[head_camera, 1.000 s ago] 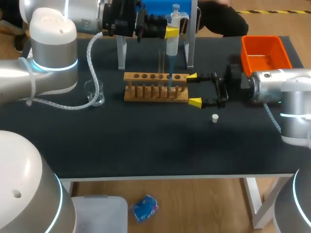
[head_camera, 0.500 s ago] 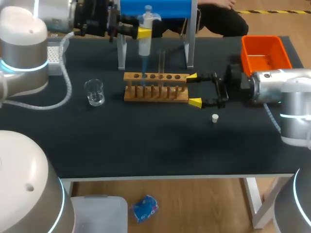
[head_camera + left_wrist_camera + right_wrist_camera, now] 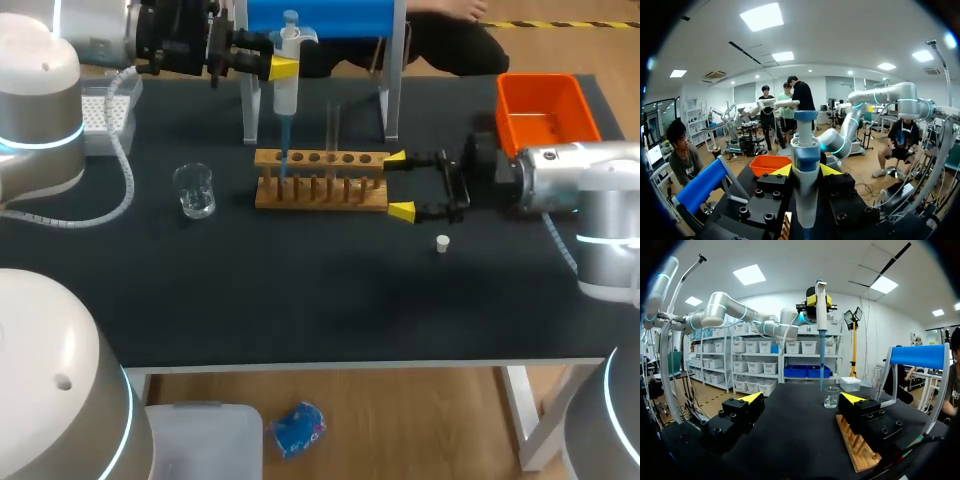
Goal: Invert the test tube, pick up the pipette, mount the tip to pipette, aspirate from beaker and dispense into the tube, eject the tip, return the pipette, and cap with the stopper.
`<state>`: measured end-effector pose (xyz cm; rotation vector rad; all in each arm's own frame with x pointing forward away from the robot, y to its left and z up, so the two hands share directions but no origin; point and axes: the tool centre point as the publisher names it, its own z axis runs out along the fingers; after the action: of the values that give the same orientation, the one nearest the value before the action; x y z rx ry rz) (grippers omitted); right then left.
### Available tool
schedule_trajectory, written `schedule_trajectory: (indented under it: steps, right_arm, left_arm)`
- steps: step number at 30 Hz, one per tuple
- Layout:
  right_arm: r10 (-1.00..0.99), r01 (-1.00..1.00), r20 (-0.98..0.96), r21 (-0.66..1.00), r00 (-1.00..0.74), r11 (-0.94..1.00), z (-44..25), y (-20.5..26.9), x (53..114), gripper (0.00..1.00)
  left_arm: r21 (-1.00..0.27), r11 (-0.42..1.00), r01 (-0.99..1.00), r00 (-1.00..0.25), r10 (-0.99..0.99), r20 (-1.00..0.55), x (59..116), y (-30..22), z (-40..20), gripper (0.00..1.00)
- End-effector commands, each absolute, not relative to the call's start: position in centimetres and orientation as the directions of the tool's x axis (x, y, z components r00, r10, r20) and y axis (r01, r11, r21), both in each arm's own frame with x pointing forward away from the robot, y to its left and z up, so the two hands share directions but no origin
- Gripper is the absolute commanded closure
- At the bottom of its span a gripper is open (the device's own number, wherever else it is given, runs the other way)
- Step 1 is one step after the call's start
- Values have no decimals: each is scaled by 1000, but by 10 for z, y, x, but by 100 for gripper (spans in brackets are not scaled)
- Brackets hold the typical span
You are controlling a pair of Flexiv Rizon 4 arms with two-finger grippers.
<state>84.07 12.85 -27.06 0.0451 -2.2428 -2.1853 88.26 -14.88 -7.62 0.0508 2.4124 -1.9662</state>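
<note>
Hanging upright over the left end of the wooden rack [image 3: 320, 182], the pipette [image 3: 287, 62] has its blue tip [image 3: 283, 150] pointing down at the leftmost holes. The left wrist view shows what the head view mostly hides: the left gripper [image 3: 805, 171] is clamped on the pipette body, a yellow fingertip hugging each side. The right wrist view makes the tip look nearly over the beaker [image 3: 831, 396], but from above the beaker stands off the rack's left end, apart from it. The test tube [image 3: 333, 125] is upright in the rack, a few holes right of the pipette. Tightest spot is just behind the rack, where the legs of the blue stand [image 3: 392, 90] rise. The rack sits well back from the table's [image 3: 300, 300] near edge, the stopper [image 3: 441, 242] lying off its front right corner. The orange bin [image 3: 540, 110] is right of the rack, in the far corner. The left arm reaches in level from the far left. The right arm lies level too, its right gripper [image 3: 400, 184] at the rack's right end, fingers spread wide, holding nothing.
</note>
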Motion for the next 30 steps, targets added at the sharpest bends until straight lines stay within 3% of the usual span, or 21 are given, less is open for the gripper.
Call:
schedule_trajectory:
  steps: [1,13,30]
  right_arm:
    - [-26,-14,-13,1000,-1000,28,-270,128,840,0]
    - [-26,-14,-13,1000,-1000,28,-270,128,840,0]
    - [-26,-14,-13,1000,-1000,28,-270,128,840,0]
  left_arm:
    - [-967,243,80,-995,71,-65,886,-146,-73,100]
    - [-941,220,259,-921,348,-172,895,-106,-65,100]
    - [-950,217,226,-921,365,-136,905,-53,-100,100]
